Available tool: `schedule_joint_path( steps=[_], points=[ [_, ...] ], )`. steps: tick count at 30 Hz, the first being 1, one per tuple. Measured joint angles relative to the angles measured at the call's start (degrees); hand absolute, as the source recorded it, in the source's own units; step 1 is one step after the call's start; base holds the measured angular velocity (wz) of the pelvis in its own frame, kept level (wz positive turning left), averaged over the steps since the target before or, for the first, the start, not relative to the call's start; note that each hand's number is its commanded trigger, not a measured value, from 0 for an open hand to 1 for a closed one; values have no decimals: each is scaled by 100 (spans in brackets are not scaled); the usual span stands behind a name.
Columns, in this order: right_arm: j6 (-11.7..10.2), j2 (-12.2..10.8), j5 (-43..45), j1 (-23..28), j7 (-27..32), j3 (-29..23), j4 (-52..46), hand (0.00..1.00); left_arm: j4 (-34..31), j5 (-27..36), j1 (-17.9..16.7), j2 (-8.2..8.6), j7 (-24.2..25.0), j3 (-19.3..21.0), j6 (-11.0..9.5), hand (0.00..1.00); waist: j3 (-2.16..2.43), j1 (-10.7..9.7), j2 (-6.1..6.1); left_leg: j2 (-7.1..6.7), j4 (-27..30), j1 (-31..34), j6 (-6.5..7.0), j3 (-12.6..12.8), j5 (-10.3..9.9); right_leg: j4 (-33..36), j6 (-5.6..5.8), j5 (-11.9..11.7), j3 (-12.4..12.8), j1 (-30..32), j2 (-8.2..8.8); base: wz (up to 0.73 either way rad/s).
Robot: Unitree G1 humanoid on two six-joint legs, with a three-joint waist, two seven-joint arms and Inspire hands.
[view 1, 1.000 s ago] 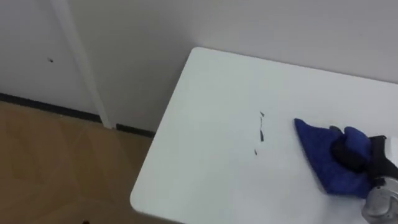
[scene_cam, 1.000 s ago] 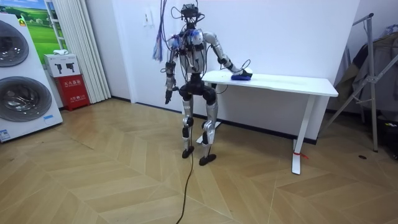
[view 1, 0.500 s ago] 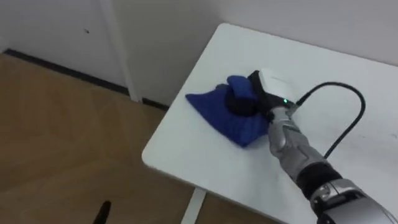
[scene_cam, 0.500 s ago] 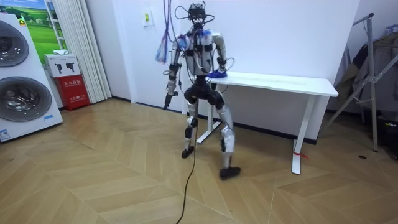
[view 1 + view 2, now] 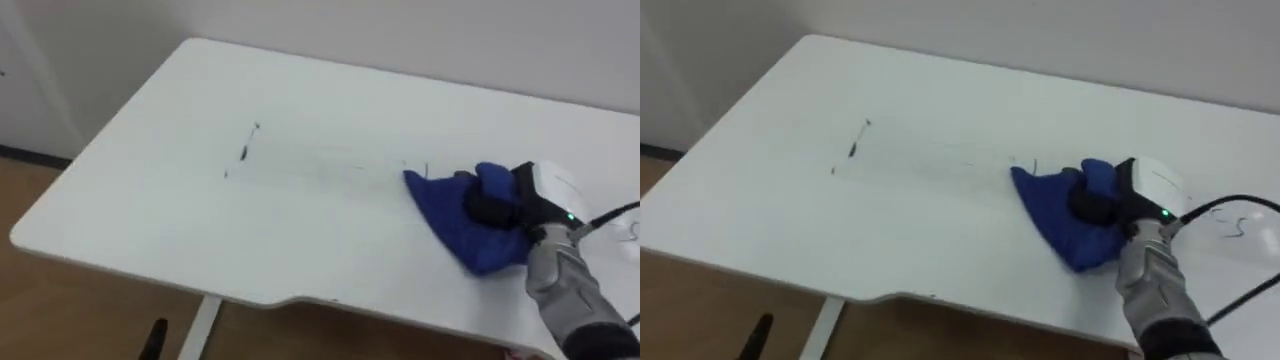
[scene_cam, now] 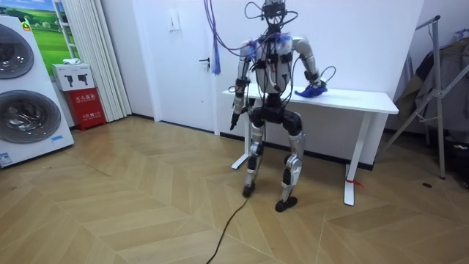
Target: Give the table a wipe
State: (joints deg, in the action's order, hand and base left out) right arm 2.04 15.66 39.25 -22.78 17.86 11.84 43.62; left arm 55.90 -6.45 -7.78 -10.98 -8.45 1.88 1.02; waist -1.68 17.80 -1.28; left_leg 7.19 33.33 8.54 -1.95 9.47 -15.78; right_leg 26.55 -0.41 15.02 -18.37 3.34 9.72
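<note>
**Blue cloth under right hand, right half of surface**

The blue cloth (image 5: 455, 222) lies on the white surface (image 5: 300, 230) towards its right and near side. Its long axis runs on a diagonal, from a pointed corner at the far left to a broader bunched end at the near right. That corner points left, towards the dark marks (image 5: 244, 152).

The right hand (image 5: 492, 209) comes in from the right and sits on the cloth's right portion. Its dark fingers are curled into the bunched fabric and grip it. Most of the cloth spreads out to the left of the hand and nearer than it.

The dark marks sit well apart from the cloth, on the far left part of the surface, with faint lines and a small mark by the cloth's corner between. Fainter scribbles (image 5: 628, 232) show at the right edge, beside the forearm.

In the room view the robot stands at the surface's near side. The left hand (image 6: 232, 119) hangs by its side at the room view's left. Washing machines (image 6: 22, 88) and a red box (image 6: 82, 99) stand far off at that side.
</note>
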Motion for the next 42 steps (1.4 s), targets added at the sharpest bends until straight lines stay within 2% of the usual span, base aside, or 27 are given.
schedule_joint_path(
  steps=[1,2,3,4,5,8,10,11,12,13,15,16,20,21,23,24,25,27,28,31,32,34,35,37,38,40,42],
  points=[
    [1,-165,106,-321,-51,229,-1,100,-25,117,-24,8,10,0,-3,0,-8,93,91,-309,-416,32,233,5,52,-90,-29,-16,80,37,-146,-82],
    [-11,-268,173,-441,-55,303,-3,100,-34,133,-25,-9,9,10,0,0,-13,136,79,-388,-495,40,373,-55,135,-114,-56,-10,155,81,-198,-63],
    [-85,-416,244,-613,-60,424,18,100,-81,131,-57,-48,4,18,25,0,44,268,-32,-406,-747,-5,333,-46,223,-234,-107,-32,227,175,-257,-32],
    [-246,-430,285,-701,-53,450,35,100,-167,132,-108,-22,6,16,49,0,50,319,-52,-408,-963,-39,330,-19,328,-457,-189,-83,181,147,-317,-12],
    [-293,-424,284,-724,-43,439,42,100,-245,130,-166,4,7,16,73,0,61,307,-67,-421,-1042,-50,330,-35,365,-548,-211,-118,133,112,-340,28],
    [-368,-204,265,-243,171,308,153,100,-434,127,-482,4,-3,84,178,0,79,49,-80,-566,-1366,-147,320,-311,449,-814,17,-225,22,-94,-345,60],
    [-849,-96,-145,665,637,-436,240,100,-474,109,-756,4,0,428,185,0,96,-354,-137,-694,-1553,-265,324,-488,488,-926,199,-189,-85,-298,-281,67],
    [-954,-79,-193,852,755,-632,240,100,-474,67,-830,4,0,562,191,0,112,-458,-176,-717,-1615,-321,329,-489,495,-986,216,-179,-100,-378,-272,45],
    [-1076,-11,-274,1170,935,-1021,275,100,-475,-110,-906,-13,-8,898,199,0,141,-666,-241,-759,-1687,-404,329,-552,495,-1139,255,-201,-248,-569,-278,41],
    [-1087,80,-398,1442,994,-1369,323,100,-475,-226,-928,-63,-13,1146,192,0,191,-846,-326,-794,-1749,-454,329,-578,495,-1314,278,-215,-375,-732,-284,39],
    [-1070,229,-619,1730,1020,-1815,562,100,-475,-229,-965,-128,-36,1316,109,0,258,-903,-430,-801,-1851,-572,329,-579,495,-1406,309,-233,-394,-852,-286,11],
    [-989,335,-734,1745,1020,-1886,726,100,-475,-186,-958,-140,-58,1309,54,0,268,-925,-471,-804,-1882,-648,330,-583,494,-1405,350,-262,-399,-916,-291,-12],
    [-531,502,-773,1539,945,-1734,768,100,-448,-79,-733,-93,-60,1070,-16,0,217,-897,-472,-814,-1910,-730,334,-503,490,-1451,376,-332,-412,-968,-297,-31],
    [-320,498,-712,1351,939,-1549,701,100,-395,-79,-586,-87,-60,1008,-29,0,185,-749,-456,-804,-1918,-726,336,-484,488,-1454,375,-332,-334,-901,-303,-69],
    [67,430,-573,571,731,-816,645,100,-94,-75,-260,-81,-39,818,-77,0,99,-470,-349,-731,-1969,-668,333,-497,488,-1448,275,-439,-309,-712,-363,-79],
    [129,368,-513,346,659,-566,625,100,-41,-82,-205,-81,-9,738,-72,0,64,-418,-298,-706,-1962,-655,320,-506,478,-1454,255,-480,-320,-686,-388,-47],
    [193,249,-322,-67,487,-156,534,100,-7,-111,-137,-76,42,617,-48,0,54,-322,-266,-692,-1961,-577,310,-550,482,-1460,212,-521,-414,-604,-396,-14],
    [163,-60,-16,-591,259,306,478,100,-4,-102,-75,-72,89,516,-25,0,54,-247,-292,-703,-1957,-456,272,-692,541,-1466,200,-529,-558,-544,-408,28],
    [103,-138,112,-825,134,488,488,100,-35,-103,-58,-67,149,451,14,0,62,-67,-336,-699,-1955,-440,268,-733,565,-1478,197,-529,-585,-525,-426,38],
    [46,-155,191,-1101,-28,552,497,100,-71,-128,-232,-73,173,411,173,0,65,290,-371,-755,-1909,-398,278,-1022,602,-1493,202,-525,-804,-593,-404,62],
    [45,-140,147,-1113,-24,496,522,100,-72,-130,-393,-95,172,408,261,0,68,289,-389,-796,-1912,-388,294,-1171,612,-1491,219,-515,-911,-652,-378,73],
    [17,-46,62,-1088,-3,475,704,100,-78,-133,-600,-125,179,418,344,0,60,288,-413,-805,-1904,-394,312,-1240,621,-1504,221,-517,-906,-724,-359,53],
    [-17,18,58,-1031,19,475,788,100,-79,-149,-646,-131,192,440,357,0,64,288,-421,-825,-1899,-396,316,-1284,622,-1498,222,-517,-887,-747,-350,49],
    [-209,323,44,-412,127,196,974,100,-129,-328,-718,-152,249,579,351,0,65,208,-456,-915,-1901,-439,355,-1302,645,-1510,253,-508,-846,-881,-283,58],
    [-338,339,-80,-184,239,-36,949,100,-142,-374,-732,-154,259,641,339,0,66,164,-457,-933,-1901,-463,358,-1297,647,-1525,256,-506,-828,-912,-266,45],
    [-609,368,-197,473,612,-563,888,100,-207,-440,-867,-250,263,748,279,0,74,-130,-461,-993,-1896,-541,361,-1297,647,-1587,318,-537,-801,-1058,-239,16],
    [-666,433,-222,800,714,-948,749,100,-277,-446,-928,-252,266,919,196,0,94,-223,-457,-1003,-1898,-576,367,-1266,643,-1593,364,-564,-767,-1077,-219,-19]
  ],
)
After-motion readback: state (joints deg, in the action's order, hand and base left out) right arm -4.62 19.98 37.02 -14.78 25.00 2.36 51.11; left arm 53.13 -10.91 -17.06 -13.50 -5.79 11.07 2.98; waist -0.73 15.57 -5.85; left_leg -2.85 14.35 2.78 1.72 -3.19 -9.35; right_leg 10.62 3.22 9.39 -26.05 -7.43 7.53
